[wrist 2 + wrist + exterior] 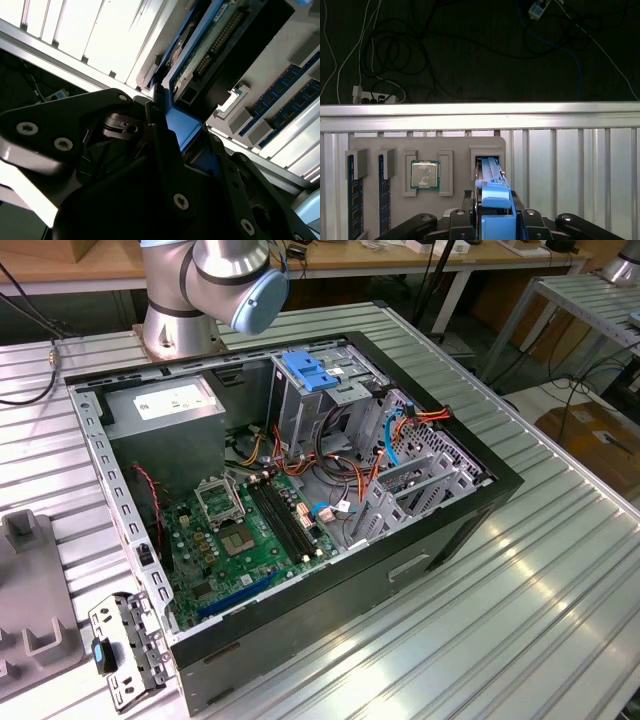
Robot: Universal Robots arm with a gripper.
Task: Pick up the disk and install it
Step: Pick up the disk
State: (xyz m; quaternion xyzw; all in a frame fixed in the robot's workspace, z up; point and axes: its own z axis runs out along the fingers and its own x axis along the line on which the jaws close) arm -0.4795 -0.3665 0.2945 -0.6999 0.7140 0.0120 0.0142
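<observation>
Ribbed metal counter (570, 160), dark floor and loose cables past its edge. In the first wrist view the pincer (494, 199) is clamped on the disk (497, 217), one finger against each side of the blue carrier. The disk stands on edge, its far end in a slot of the grey holder tray (455, 145). Beside it on the tray: a processor chip (425, 174), then memory sticks (352, 195). Exterior view: open computer case (430, 530) on the counter, arm base (180, 310) behind it.

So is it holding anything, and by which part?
The tool appears shut on the disk, gripping the near end of its blue carrier from both sides.
</observation>
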